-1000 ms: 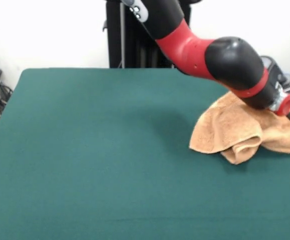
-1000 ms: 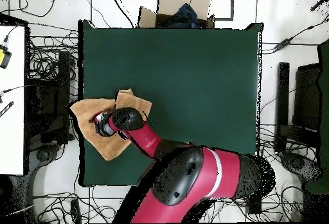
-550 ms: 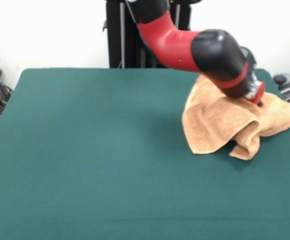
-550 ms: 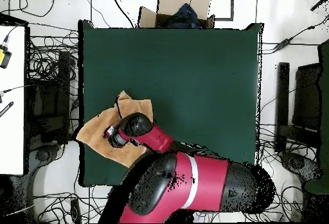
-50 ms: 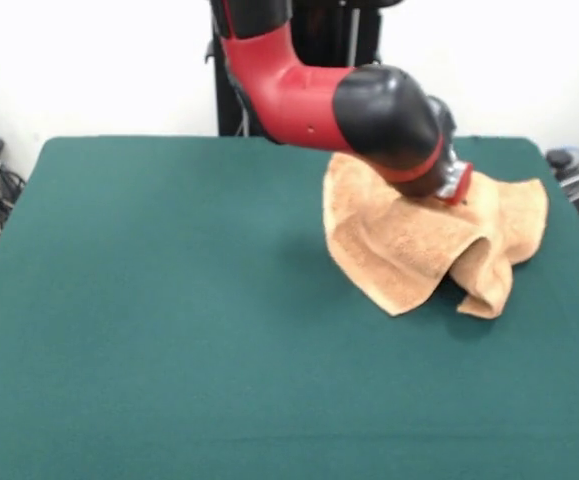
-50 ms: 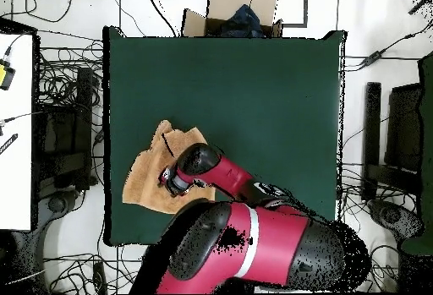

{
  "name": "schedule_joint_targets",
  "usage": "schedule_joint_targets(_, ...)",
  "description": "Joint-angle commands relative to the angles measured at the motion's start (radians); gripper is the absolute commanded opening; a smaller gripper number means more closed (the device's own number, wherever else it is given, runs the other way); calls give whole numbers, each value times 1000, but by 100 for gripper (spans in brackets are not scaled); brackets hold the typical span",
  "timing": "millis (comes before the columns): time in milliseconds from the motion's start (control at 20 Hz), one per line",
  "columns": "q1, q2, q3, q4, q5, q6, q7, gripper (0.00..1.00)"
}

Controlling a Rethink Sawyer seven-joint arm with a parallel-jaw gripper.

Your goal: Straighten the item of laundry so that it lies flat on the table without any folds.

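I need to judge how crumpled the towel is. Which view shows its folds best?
The front view: the towel drapes in raised folds below the arm's end. Overhead, the towel shows mainly its outline, partly covered by the arm.

White wall (image 5: 89, 60); cables (image 6: 59, 72) cover the floor.

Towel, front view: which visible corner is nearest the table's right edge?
The towel has its upper right corner nearest; the two lower tips sit further left, nearer the camera.
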Motion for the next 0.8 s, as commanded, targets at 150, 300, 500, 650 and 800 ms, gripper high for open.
schedule_joint_targets(150,-21,42,-120,-249,-134,9,41,100)
schedule_joint_targets(300,-21,31,-120,-253,-161,12,52,100)
schedule_joint_targets(500,24,-51,-140,-170,-189,-122,135,100)
schedule_joint_targets(650,88,-142,-174,-111,-222,-231,192,100)
schedule_joint_targets(800,163,-237,-217,-73,-207,-171,250,100)
